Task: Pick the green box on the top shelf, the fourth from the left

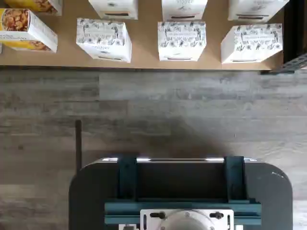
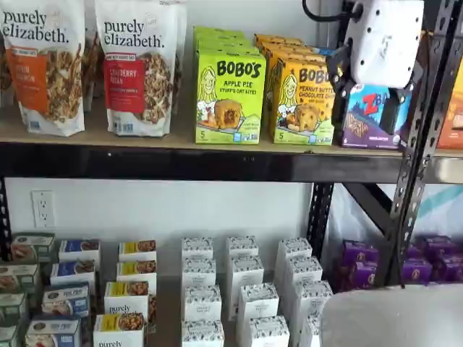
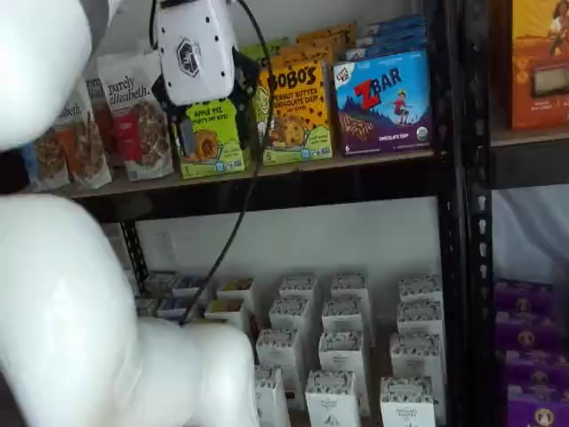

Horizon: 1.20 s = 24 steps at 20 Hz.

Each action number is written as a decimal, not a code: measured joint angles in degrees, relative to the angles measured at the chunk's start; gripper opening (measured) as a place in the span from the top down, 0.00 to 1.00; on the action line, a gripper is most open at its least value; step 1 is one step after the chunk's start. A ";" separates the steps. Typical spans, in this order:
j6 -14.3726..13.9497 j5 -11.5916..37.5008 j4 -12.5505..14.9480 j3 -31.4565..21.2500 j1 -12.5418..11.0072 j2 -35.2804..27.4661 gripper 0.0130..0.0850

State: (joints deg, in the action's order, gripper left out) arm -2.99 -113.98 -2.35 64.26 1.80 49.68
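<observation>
the robot's gripper (image 2: 365, 90), a white body with black fingers, hangs in front of the top shelf (image 2: 217, 163); its fingers are spread wide apart. in a shelf view the green box (image 2: 230, 95) stands upright on that shelf, apart from the gripper, a narrow gap away from the yellow-orange box (image 2: 304, 101) beside it. the wrist view shows the gripper's open fingers, floor, and white and yellow-and-white boxes (image 1: 182, 40) on a lower board. the risk, as a judgement: closing on the near-identical orange neighbour, or nudging it off the edge, because the two stand so tight.
</observation>
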 joint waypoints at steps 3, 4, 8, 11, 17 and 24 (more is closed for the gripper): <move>3.70 2.64 -6.98 -1.85 -6.45 1.93 0.00; 4.19 2.76 -7.91 -1.98 -7.15 2.02 0.00; 4.80 2.63 -8.32 -2.17 -7.79 2.16 0.00; 4.56 3.08 -7.73 -2.50 -7.24 2.46 0.00; 2.54 5.26 -6.59 -3.05 -4.55 2.87 0.00; -2.32 7.72 -4.85 -2.56 1.22 1.62 0.00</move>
State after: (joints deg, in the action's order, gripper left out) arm -5.31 -106.26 -7.20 61.70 3.02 51.30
